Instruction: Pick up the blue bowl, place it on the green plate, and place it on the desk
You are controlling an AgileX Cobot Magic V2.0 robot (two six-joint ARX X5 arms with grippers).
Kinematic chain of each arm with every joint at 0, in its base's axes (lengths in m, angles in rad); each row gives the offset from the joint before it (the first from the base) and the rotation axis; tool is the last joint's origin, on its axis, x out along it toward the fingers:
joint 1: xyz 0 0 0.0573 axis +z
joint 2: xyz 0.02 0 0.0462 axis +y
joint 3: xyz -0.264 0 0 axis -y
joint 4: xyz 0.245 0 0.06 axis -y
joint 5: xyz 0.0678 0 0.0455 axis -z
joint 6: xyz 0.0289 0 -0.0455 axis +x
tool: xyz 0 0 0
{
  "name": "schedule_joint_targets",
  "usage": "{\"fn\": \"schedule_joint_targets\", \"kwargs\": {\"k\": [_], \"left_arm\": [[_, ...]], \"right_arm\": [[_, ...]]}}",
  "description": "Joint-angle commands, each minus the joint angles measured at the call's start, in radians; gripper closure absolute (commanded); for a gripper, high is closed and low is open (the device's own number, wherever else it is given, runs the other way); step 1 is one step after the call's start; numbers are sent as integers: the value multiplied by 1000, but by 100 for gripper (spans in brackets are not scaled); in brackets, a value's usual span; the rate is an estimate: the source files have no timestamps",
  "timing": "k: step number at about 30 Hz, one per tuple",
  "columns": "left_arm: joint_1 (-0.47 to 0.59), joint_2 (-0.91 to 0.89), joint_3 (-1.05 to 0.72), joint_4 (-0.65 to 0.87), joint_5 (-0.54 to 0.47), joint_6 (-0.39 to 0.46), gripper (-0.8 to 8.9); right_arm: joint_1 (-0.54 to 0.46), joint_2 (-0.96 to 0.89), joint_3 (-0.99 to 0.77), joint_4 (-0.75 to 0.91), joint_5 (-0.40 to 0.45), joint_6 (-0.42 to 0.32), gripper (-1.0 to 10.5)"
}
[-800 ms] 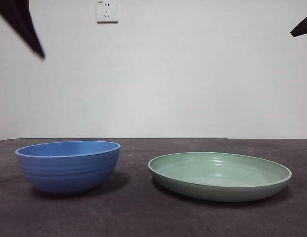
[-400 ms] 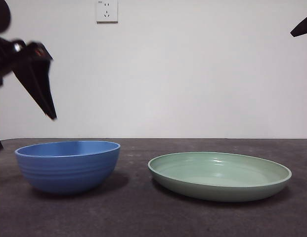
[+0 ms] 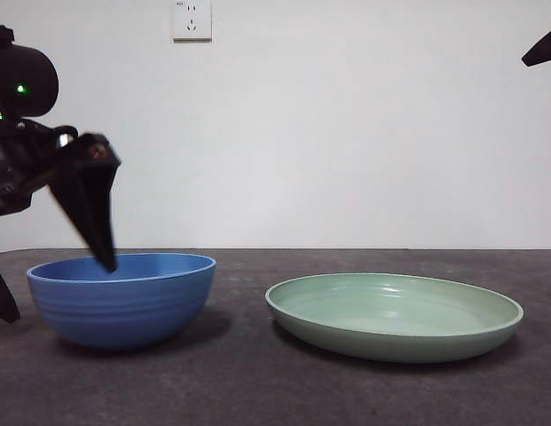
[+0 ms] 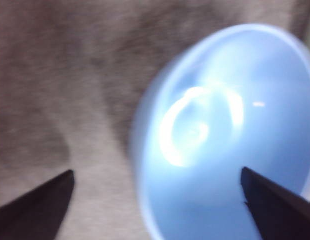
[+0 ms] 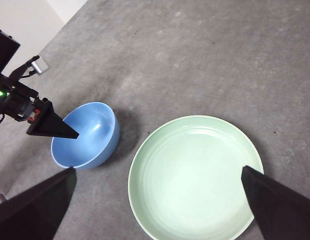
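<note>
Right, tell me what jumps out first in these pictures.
The left gripper, black with its jaws wide apart, straddles the near rim of the blue bowl, one jaw over the inside and one outside. Beside the bowl and apart from it, the wide green plate lies bare on the desk.

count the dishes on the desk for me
2: the blue bowl sits under the left gripper; the green plate lies apart beside it, empty. Nothing else shows on the desk.
</note>
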Motion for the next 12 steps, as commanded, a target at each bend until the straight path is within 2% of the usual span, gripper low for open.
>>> {"fn": "schedule_joint_targets", "kwargs": {"k": [1,4,12], "left_arm": [[-3,27,15,-2,-37,10,548],[-3,27,15,5,-41,10,635],[-3,27,15,18,-41,10,773]], "right_arm": [[4,5,17,0,-2,-3,301],[4,5,17,1,-1,-3,301],[4,5,17,1,-1,-3,301]]}}
